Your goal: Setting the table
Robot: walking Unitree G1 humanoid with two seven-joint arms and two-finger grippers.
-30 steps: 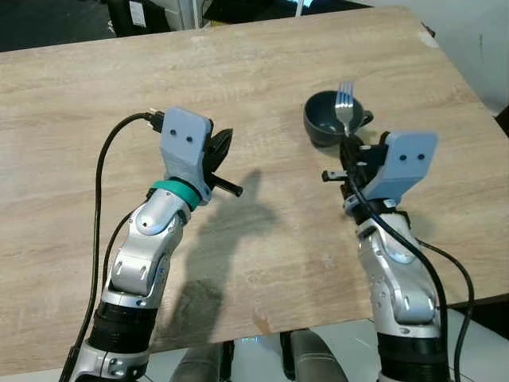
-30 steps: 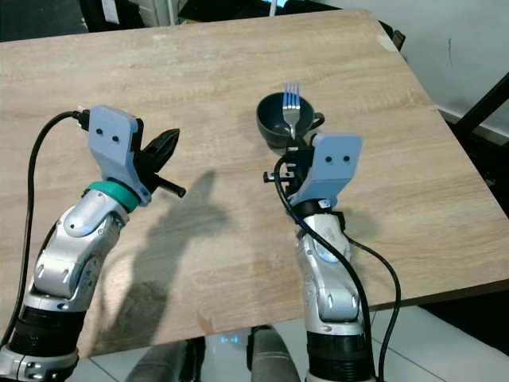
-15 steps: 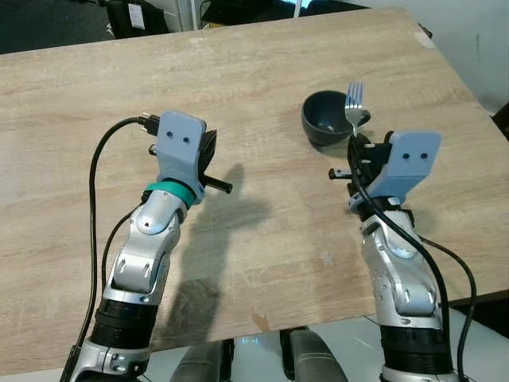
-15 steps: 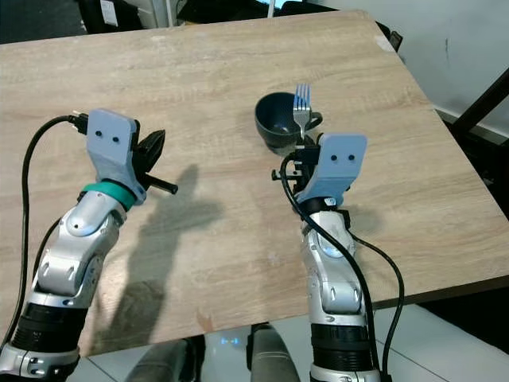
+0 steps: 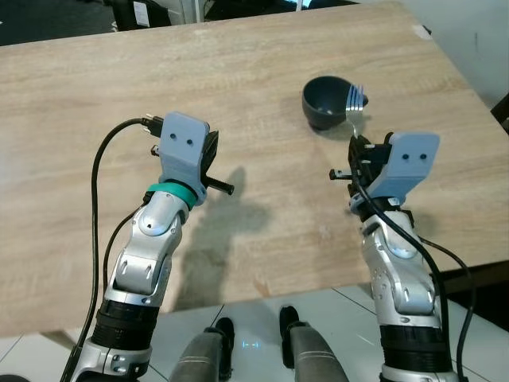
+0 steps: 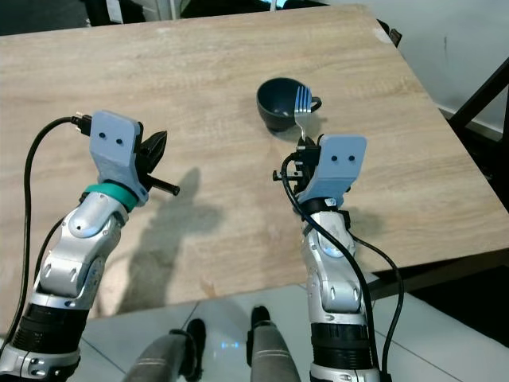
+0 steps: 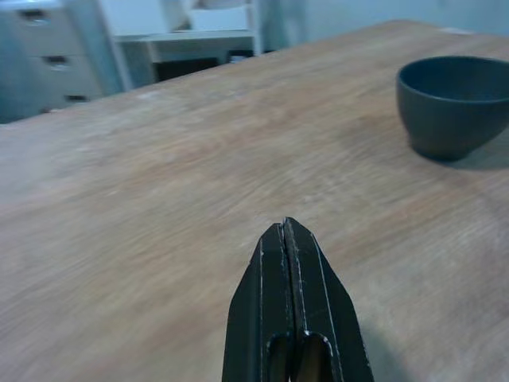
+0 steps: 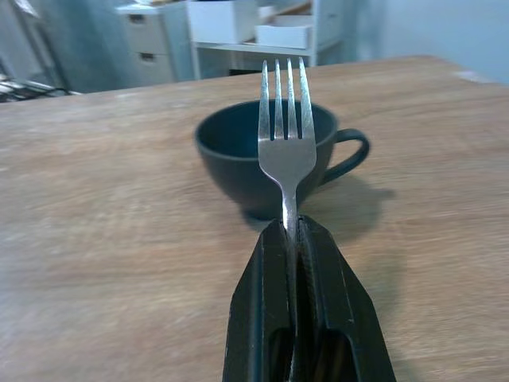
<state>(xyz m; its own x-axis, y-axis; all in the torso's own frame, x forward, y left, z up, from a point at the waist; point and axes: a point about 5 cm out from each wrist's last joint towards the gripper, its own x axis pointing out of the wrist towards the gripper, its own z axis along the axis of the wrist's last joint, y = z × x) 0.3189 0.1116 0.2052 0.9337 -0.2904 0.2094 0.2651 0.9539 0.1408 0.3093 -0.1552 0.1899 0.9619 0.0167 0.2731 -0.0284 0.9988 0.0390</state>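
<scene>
Across most of the head-camera frame runs the pale wooden tabletop (image 5: pixel 238 72), bare but for a dark mug (image 5: pixel 326 102) at upper right. Just below it the right gripper (image 8: pixel 296 239) pinches a steel fork (image 8: pixel 285 151) by its handle, tines up. The fork looks light, stiff and slick; holding low on the handle seems wise. The left gripper (image 7: pixel 291 247), at centre left, has its fingers pressed together on nothing.

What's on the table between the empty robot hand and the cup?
Nothing: just bare wooden table between the left hand and the cup, seen from the left wrist view.
</scene>
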